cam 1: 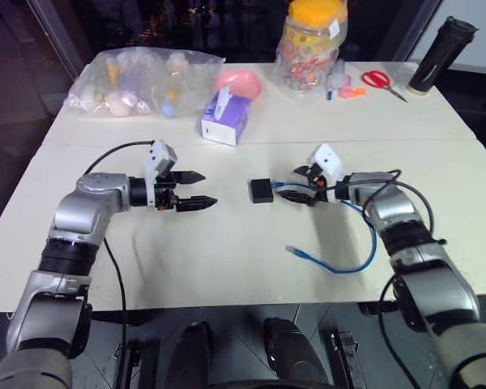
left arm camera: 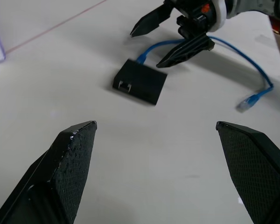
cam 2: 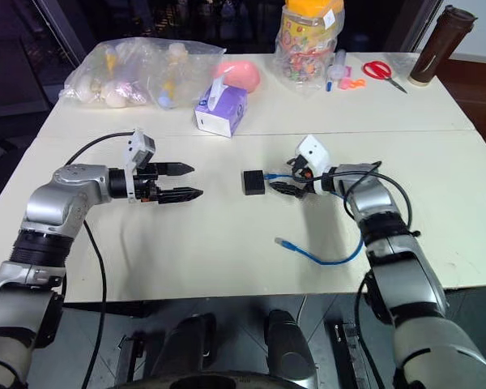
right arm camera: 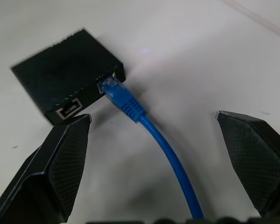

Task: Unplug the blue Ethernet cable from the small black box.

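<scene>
While the blue Ethernet cable [right arm camera: 130, 106] sits plugged into the small black box [cam 1: 262, 190], a flat matte square mid-table, the right gripper [cam 1: 301, 185] straddles the cord with textured fingers [right arm camera: 56, 163] spread; the left gripper [cam 1: 193, 190] gapes too.

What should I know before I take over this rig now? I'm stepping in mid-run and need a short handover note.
Left gripper: open, holding nothing, hanging over the table to the left of the small black box, pointing toward it.
Right gripper: open, holding nothing, on the box's right with its fingers either side of the blue Ethernet cable near the plug; no contact visible.
Cable: one plug sits in the box's port; the rest loops back along the right arm, and the free plug lies on the table nearer the robot.
Done: both arms in position.
Left: probably grip near the plug, steady the box, pull the plug out.
</scene>
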